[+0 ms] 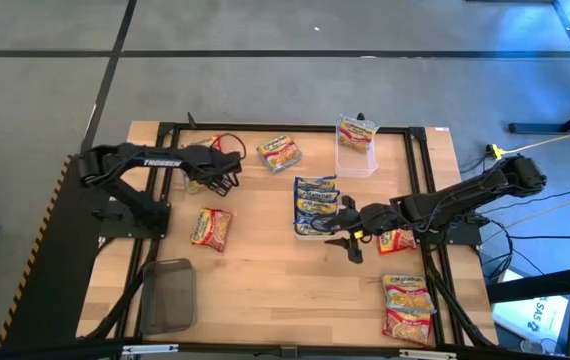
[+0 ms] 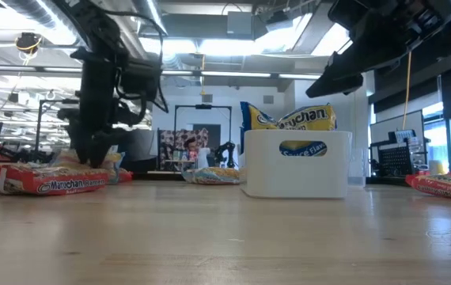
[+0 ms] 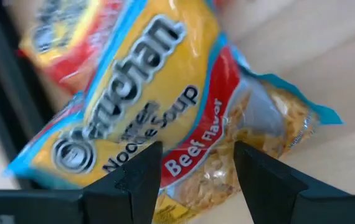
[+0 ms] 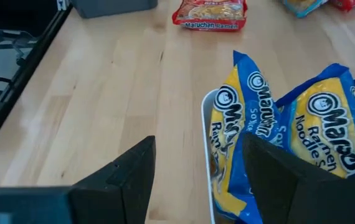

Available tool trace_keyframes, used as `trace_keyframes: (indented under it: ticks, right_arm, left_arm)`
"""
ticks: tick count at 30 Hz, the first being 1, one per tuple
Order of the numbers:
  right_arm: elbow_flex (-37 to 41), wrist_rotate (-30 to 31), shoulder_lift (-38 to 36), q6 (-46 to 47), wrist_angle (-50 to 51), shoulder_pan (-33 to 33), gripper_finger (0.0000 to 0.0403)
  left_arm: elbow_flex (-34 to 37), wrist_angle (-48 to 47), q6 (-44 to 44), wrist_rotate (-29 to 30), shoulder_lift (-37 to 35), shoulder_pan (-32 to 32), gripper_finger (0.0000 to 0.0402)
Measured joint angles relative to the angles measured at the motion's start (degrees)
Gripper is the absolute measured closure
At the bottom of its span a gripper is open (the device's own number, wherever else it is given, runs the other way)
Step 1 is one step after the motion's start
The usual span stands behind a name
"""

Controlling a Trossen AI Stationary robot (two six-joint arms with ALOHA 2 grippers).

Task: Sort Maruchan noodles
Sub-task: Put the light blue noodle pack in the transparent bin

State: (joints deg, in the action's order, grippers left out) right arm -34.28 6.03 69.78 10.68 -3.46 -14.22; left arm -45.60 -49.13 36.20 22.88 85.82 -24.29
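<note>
Maruchan noodle packets lie scattered on the wooden table. A blue-bordered packet with a red band point(image 3: 165, 93) lies flat at the far left, and my left gripper point(image 3: 193, 180) points down over it, open, one finger on each side. Several blue packets point(image 4: 314, 130) stand on edge in a white tray point(image 4: 206, 124) at the table's middle. My right gripper point(image 4: 205, 180) hovers open at the tray's near end with nothing between its fingers. A red packet point(image 1: 212, 228) lies flat left of centre.
A clear tub point(image 1: 356, 155) at the far edge holds a packet point(image 1: 357, 130). Another packet point(image 1: 280, 152) lies beside it. Red packets point(image 1: 397, 240) lie under the right arm and at the near right point(image 1: 408, 305). A dark mesh bin point(image 1: 170, 295) stands near left.
</note>
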Motion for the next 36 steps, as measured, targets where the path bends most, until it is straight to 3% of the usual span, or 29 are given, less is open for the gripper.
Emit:
trace_keyframes:
  ticks: [12,20,30,36]
  right_arm:
    - [0.0,0.0,0.0,0.4,0.0,0.0,0.0191]
    - [0.0,0.0,0.0,1.1,-0.2,0.0,0.0191]
    - [0.0,-0.8,0.0,2.8,-1.9,0.0,0.0191]
    - [0.0,-5.3,0.0,6.1,-6.0,-0.7,0.0191]
  left_arm:
    - [-1.3,7.4,-2.1,-9.2,1.7,6.2,0.0208]
    - [-2.2,20.8,-2.2,-21.4,1.9,13.5,0.0207]
    - [-2.3,34.0,0.5,-23.5,6.1,25.2,0.0207]
    - [-2.5,37.7,3.9,-23.1,8.5,33.2,0.0208]
